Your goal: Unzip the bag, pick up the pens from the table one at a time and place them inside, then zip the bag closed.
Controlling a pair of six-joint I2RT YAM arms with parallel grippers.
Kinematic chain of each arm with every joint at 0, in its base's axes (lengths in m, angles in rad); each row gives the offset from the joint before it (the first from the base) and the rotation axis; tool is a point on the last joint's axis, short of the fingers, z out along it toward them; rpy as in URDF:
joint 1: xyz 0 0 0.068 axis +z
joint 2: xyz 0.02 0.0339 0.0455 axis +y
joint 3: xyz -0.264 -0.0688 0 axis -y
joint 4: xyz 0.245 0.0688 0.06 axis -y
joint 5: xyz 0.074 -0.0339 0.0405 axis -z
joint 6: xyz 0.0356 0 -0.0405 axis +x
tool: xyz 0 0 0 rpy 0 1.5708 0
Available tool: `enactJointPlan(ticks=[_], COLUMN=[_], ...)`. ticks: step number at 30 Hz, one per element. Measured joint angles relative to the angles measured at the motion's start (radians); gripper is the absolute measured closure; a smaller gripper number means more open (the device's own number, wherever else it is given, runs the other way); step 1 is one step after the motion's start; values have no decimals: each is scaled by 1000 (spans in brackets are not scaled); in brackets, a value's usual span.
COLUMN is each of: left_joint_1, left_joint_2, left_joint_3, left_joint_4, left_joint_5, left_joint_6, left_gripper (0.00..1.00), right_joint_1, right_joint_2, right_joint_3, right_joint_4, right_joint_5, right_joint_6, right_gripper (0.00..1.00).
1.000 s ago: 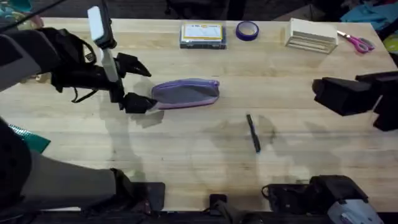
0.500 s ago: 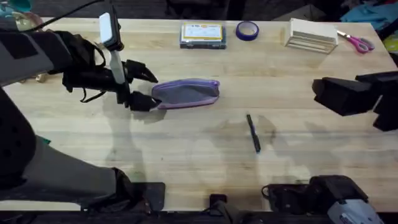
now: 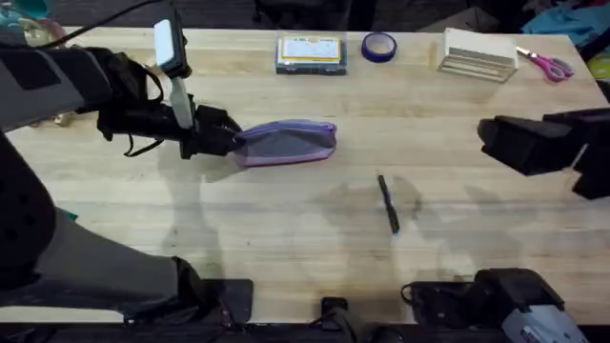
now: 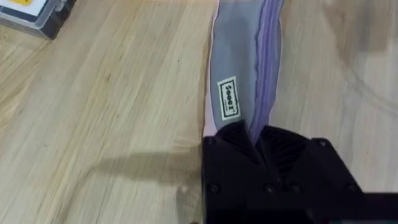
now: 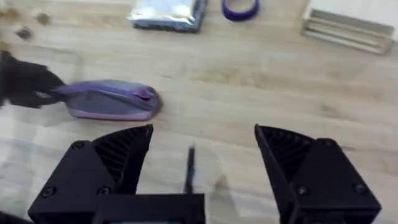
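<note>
Overhead shows the left gripper pinched on the bag, seemingly zipped, the right gripper spread wide, one pen waiting mid-table.

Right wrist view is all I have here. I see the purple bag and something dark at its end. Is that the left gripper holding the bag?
Observer: Yes. In the left wrist view the left gripper is shut on the end of the bag, at its purple zipper edge.
Operator: Where is the pen compared to the bag?
Observer: Overhead, the pen lies apart from the bag, nearer the arms' bases and toward the right arm's side.
Operator: And my own gripper?
Observer: The right gripper is open; overhead, the right arm is at the table's right edge, away from both.
</note>
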Motion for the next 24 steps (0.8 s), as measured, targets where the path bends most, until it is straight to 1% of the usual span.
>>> enactJointPlan(ticks=[5,8,15,19,24], left_joint_1=[0,0,0,0,0], left_joint_2=[0,0,0,0,0], left_joint_3=[0,0,0,0,0], left_joint_4=[0,0,0,0,1], left_joint_5=[0,0,0,0,0], left_joint_6=[0,0,0,0,0], left_gripper=[960,960,958,958,958], right_joint_1=[0,0,0,0,0], right_joint_2=[8,45,206,298,423], right_joint_3=[2,3,3,3,3], right_joint_4=[46,52,78,82,83], right_joint_5=[-83,-151,-334,-387,-416], right_joint_6=[24,29,58,124,277], right_gripper=[3,4,4,3,4])
